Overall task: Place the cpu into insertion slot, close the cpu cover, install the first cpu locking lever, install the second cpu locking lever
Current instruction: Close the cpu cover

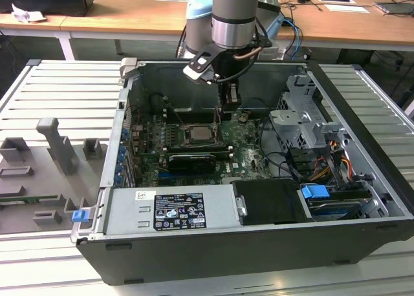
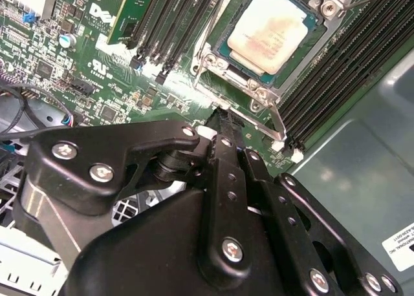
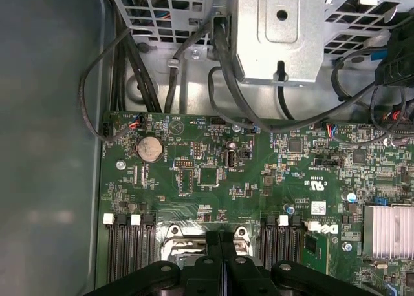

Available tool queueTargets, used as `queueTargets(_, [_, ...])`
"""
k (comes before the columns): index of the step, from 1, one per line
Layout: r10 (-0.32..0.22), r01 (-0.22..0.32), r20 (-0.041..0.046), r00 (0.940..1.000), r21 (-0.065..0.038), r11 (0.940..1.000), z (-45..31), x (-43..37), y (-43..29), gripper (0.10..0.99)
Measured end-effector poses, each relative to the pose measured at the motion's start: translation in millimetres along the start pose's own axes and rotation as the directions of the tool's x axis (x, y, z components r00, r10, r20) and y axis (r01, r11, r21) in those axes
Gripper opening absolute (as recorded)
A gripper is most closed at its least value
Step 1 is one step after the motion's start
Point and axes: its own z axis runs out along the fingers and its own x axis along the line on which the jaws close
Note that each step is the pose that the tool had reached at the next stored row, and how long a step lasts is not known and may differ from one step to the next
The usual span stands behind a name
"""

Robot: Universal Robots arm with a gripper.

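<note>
Cpu (image 2: 268,31) beside the raised cpu cover (image 2: 242,76) — gripper (image 2: 223,117) with fingers together, tips at the cover's edge

Unreadable label (image 1: 169,210) on power supply (image 1: 218,204)

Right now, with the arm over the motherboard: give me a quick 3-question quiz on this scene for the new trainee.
1. True or false: the gripper holds the cpu.
2. In the second wrist view, the gripper's tip is nearest to: A) the edge of the cpu cover; B) the heatsink; C) the coin battery.
3. Short answer: are the gripper's jaws open or shut?

Key: 1 false, because the cpu lies on the board, beside the raised cpu cover. 2 A. 3 shut.
</note>
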Motion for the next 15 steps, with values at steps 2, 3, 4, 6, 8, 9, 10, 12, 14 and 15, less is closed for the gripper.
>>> queueTargets(2, [0.0, 0.0, 0.0, 1.0, 0.0, 1.0, 0.0, 0.0, -0.8, 0.106])
queueTargets(3, [0.0, 0.0, 0.0, 1.0, 0.0, 1.0, -0.1, 0.0, -1.1, 0.106])
queueTargets(4, [0.0, 0.0, 0.0, 1.0, 0.0, 1.0, -0.1, 0.1, -1.4, 0.106])
queueTargets(6, [0.0, 0.0, -0.0001, 1.0, 0.0, 1.0, -0.1, 0.1, -2.0, 0.106])
queueTargets(8, [0.0, 0.0, -0.0001, 1.0, 0.0, 1.0, -0.1, 0.1, -2.7, 0.106])
queueTargets(9, [0.0, 0.0, 0.0, 1.0, 0.0, 1.0, -0.1, 0.1, -3.2, 0.106])
queueTargets(10, [0.0, 0.0, 0.0, 1.0, 0.0, 1.0, -0.2, 0.1, -3.5, 0.106])
queueTargets(12, [0.0, 0.0, -0.0001, 1.0, 0.0, 1.0, -0.2, 0.2, -4.4, 0.106])
queueTargets(14, [0.0, 0.0, 0.0, 1.0, 0.0, 1.0, -0.3, 0.2, -5.5, 0.106])
queueTargets(15, [0.0, 0.0, 0.0, 1.0, 0.0, 1.0, -0.3, 0.2, -5.8, 0.106])
